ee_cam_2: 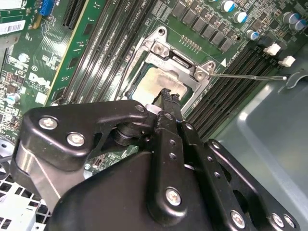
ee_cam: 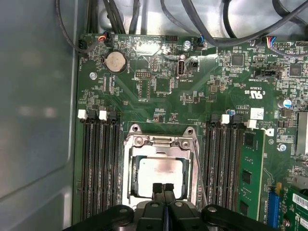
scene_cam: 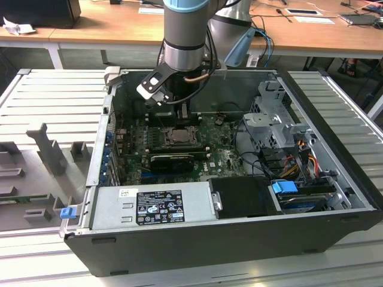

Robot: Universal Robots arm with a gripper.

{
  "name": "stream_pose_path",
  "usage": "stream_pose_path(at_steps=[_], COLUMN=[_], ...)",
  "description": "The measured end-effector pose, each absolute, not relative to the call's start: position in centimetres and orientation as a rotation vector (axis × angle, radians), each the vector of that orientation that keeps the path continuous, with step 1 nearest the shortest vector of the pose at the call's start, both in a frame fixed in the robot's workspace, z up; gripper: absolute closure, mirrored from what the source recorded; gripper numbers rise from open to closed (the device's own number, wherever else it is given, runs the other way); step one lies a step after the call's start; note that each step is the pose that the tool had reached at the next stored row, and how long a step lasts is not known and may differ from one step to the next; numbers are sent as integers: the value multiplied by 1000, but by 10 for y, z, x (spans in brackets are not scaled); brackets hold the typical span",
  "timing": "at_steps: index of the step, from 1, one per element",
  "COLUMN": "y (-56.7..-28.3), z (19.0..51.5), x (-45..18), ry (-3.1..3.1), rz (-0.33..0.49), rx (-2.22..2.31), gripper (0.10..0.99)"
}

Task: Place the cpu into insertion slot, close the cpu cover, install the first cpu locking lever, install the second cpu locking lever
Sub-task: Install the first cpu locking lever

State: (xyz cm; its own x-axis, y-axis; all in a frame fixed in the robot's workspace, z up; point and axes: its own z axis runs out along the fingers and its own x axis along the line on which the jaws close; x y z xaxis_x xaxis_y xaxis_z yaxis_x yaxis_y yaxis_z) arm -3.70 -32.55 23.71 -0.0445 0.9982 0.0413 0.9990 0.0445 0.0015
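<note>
The cpu (ee_cam: 161, 174) sits in the insertion slot (ee_cam: 136, 166) near the circuit board's (ee_cam: 159, 86) middle, under the lowered cpu cover (ee_cam: 161, 141). The gripper (ee_cam: 163, 188) (2 fingers pressed together, holding nothing) points at one cover edge, probably to push it flat.

Site: you are in a robotics lab or engineering workshop. Your arm (scene_cam: 185, 36) stands over an opened desktop computer case (scene_cam: 227, 245), its motherboard (ee_cam: 192, 96) exposed. The case is set on a grey slatted metal bench (scene_cam: 54, 95). Grey holding fixtures (scene_cam: 51, 149) sit on the bench at the exterior view's left. Behind, you have wooden desks (scene_cam: 119, 24) carrying papers (scene_cam: 302, 12) and loose cables (scene_cam: 266, 36).
</note>
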Motion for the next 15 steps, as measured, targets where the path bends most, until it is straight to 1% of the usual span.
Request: stream_pose_path(at_steps=[15], y=[-325], z=[257], x=[-37], ry=[-2249], rz=[-46], rx=[-2151], gripper=[980])
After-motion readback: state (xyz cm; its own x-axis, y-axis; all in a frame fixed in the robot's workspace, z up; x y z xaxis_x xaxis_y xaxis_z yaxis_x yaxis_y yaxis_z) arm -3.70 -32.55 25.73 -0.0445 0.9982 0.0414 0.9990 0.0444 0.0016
